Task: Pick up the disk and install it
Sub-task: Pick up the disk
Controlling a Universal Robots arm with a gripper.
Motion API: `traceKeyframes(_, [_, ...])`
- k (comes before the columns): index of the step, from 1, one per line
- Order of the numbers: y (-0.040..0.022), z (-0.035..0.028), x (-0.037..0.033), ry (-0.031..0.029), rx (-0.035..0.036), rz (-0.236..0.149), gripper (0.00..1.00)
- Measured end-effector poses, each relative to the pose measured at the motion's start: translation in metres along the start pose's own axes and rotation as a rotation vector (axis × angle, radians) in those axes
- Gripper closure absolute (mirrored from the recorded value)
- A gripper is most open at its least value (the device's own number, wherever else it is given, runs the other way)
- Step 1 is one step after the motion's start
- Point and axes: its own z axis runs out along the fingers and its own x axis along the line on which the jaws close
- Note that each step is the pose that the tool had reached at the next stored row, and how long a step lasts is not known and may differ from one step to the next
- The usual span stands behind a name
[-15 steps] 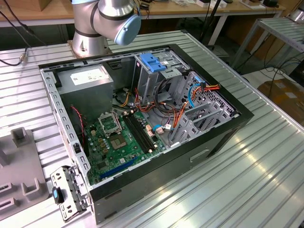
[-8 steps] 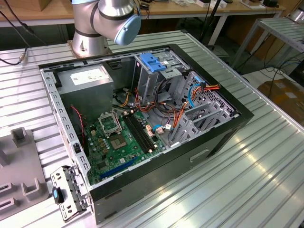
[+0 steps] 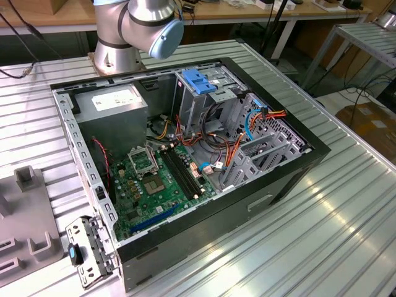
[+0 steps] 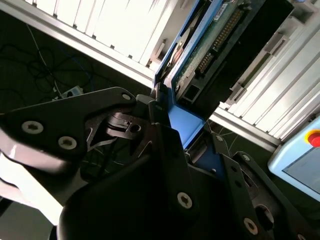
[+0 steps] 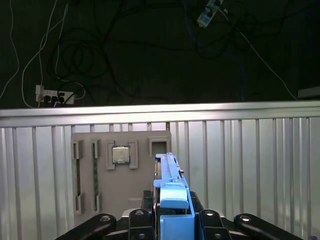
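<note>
In both wrist views the disk (image 5: pixel 172 192) stands on edge between my gripper's black fingers, its blue plastic carrier edge facing the camera. My gripper (image 5: pixel 172 215) is shut on the disk. In the second wrist view the disk (image 4: pixel 212 42) shows its green circuit board and a connector row, with my gripper (image 4: pixel 182 127) clamped on the blue carrier. Beyond the disk's far end lies a grey fixture plate (image 5: pixel 142 180). The open computer case (image 3: pixel 291 179) lies on its side in the exterior view, and its metal drive cage (image 3: pixel 204 105) carries a light-blue latch.
The fixture plate holds a square processor chip (image 5: pixel 120 155) and memory sticks in slots. The arm's base (image 3: pixel 117 46) stands behind the case. Inside the case are a grey power supply (image 3: pixel 114 105), a green motherboard (image 3: pixel 154 185) and orange cables. A pendant with a red button (image 4: pixel 314 137) lies off the ribbed table.
</note>
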Motion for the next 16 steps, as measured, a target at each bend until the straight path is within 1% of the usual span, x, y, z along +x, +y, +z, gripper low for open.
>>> traceKeyframes(2, [-0.0001, -0.0076, -0.0003, 0.0015, 0.0001, 0.0, 0.63])
traceKeyframes(3, [-0.0001, -0.0103, -0.0004, 0.0018, 0.0001, 0.0, 0.63])
traceKeyframes(6, [-0.0003, -0.023, -0.0009, 0.002, 0.0001, 0.0, 0.63])
traceKeyframes(7, [-0.0004, -0.028, -0.0011, 0.0019, 0.0002, 0.0, 0.63])
traceKeyframes(8, [-0.0005, -0.0349, -0.0014, 0.0021, -0.0001, 0.0, 0.63])
traceKeyframes(12, [-0.0007, -0.047, -0.0018, 0.002, 0.0, 0.0, 0.63])
traceKeyframes(16, [-0.0008, -0.0616, -0.0023, 0.002, 0.0, 0.0, 0.63])
